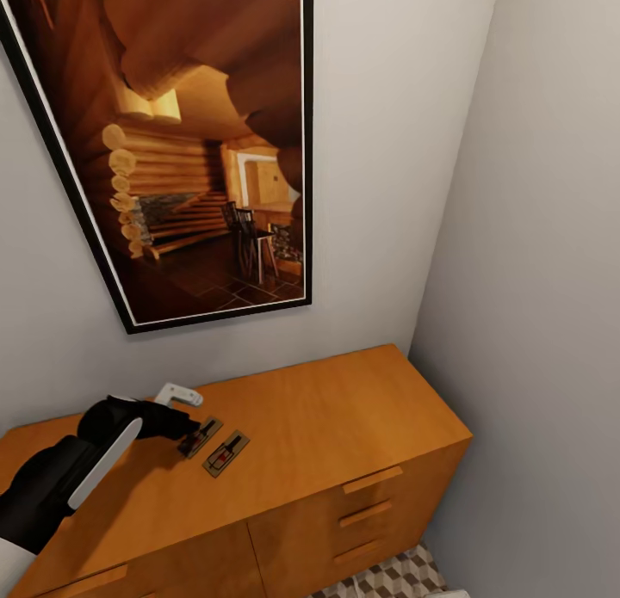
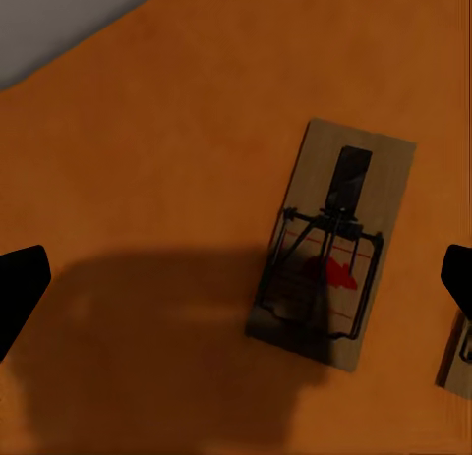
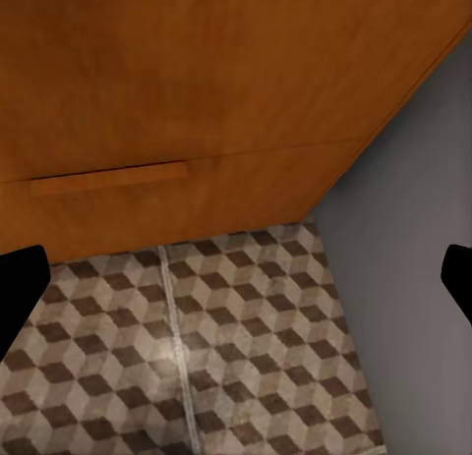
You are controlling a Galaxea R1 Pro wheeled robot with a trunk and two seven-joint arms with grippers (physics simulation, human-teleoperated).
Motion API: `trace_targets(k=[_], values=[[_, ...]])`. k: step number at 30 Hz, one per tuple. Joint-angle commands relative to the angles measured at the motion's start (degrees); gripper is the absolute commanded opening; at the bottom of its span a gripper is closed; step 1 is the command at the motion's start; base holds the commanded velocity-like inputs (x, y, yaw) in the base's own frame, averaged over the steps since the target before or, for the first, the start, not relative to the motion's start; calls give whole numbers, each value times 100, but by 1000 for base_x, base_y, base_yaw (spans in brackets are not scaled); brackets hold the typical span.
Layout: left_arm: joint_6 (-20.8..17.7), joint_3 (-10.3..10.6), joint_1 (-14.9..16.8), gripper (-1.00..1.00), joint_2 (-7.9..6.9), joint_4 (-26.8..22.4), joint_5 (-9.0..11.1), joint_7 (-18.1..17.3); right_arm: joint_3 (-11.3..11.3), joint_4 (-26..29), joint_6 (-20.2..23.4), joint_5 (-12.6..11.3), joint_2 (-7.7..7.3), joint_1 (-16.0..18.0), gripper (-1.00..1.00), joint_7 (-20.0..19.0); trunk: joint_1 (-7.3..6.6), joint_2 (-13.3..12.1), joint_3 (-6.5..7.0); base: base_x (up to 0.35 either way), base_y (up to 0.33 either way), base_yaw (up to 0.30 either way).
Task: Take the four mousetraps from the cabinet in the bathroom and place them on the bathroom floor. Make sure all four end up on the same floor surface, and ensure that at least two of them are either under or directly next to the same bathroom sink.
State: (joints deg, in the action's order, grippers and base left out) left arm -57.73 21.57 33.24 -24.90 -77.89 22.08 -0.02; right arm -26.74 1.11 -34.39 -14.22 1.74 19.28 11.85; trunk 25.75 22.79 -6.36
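Observation:
Two mousetraps lie side by side on top of the orange-brown cabinet: one directly under my left gripper, the other just to its right. In the left wrist view the nearer mousetrap shows its wire bar and red spot between the spread black fingertips, with the second trap's edge beside it. The left gripper is open and hovers above the trap. My right gripper is open and holds nothing; it points down at the cube-pattern floor in front of the cabinet's drawers. The sink is out of view.
A large black-framed picture hangs on the wall above the cabinet. A grey side wall closes in at the cabinet's right end. A small white piece sits by my left wrist. A strip of tiled floor shows below the drawers.

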Motion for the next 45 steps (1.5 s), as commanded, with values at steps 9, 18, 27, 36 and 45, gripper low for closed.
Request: trace_targets(k=[9,18,27,36,45], values=[[-19,287,7,100,-6,1,-2,1,-50,-5,-15,-37,2,5,100,23,4,13,-13,0,0,0],[-16,328,7,100,-10,9,-2,1,-50,-5,-18,-37,2,5,100,21,4,13,-13,0,0,0],[-13,331,7,100,-12,27,-2,1,-50,-5,-16,-37,48,5,100,19,4,13,-22,0,0,0],[-10,347,7,100,-14,123,-2,2,-50,-5,-15,-37,71,4,100,24,4,13,-93,0,0,0],[-10,348,7,100,-11,134,-2,-1,-50,-5,-15,-37,72,5,100,20,4,13,-176,0,0,0]])
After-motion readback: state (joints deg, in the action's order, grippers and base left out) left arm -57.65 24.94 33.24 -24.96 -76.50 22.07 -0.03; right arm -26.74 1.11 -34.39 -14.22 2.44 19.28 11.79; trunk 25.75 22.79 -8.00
